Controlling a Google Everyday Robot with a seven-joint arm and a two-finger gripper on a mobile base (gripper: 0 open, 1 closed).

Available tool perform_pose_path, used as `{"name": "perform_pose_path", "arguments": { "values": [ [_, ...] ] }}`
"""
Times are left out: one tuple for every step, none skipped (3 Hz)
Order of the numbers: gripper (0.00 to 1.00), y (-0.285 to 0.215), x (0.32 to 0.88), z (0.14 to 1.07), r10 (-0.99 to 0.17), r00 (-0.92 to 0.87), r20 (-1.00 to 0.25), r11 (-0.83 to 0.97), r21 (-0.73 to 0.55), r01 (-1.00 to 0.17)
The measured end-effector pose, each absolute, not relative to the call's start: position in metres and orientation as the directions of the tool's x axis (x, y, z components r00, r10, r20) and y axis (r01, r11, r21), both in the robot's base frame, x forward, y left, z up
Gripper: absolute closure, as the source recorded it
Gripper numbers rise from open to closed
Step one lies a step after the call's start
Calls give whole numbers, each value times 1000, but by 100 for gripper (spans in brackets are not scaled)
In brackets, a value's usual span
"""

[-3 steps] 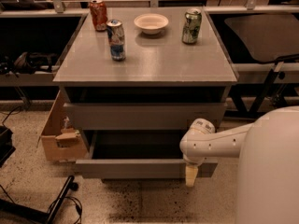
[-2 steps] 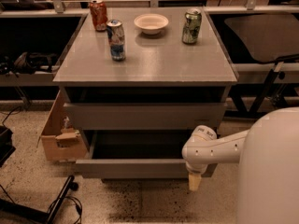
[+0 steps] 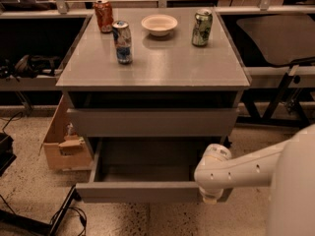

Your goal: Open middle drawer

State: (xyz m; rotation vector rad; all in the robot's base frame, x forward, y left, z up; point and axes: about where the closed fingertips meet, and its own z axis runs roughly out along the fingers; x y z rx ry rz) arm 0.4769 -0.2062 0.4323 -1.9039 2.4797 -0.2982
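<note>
Grey cabinet, read from 9 o'clock to 3 o'clock. At 9 o'clock of the cabinet, a cardboard box sits on the floor just beside it. On the cabinet top, toward 12 o'clock, a red can, a blue can, a white bowl and a green can stand in the same places as a second ago.

Below the uppermost front, the middle drawer now projects further toward 6 o'clock than it did a second ago. You see its grey box interior behind the front panel.

At the 3 o'clock end of that panel, the gripper points downward at the panel's top edge, having travelled toward 6 o'clock with it. The gripper is partly open and closing; you cannot tell whether it has hold of the panel.

Judge the task as nearly complete: the drawer is well out, and little further pull seems needed.
</note>
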Motion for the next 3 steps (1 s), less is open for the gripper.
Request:
{"name": "perform_pose_path", "arguments": {
  "values": [
    [87,-207,462,438,-955,-268,128,248,-151,-957],
    [100,-207,455,439,-955,-269,129,249,-151,-957],
    [100,-214,432,447,-942,-301,151,278,-155,-948]
  ]
}}
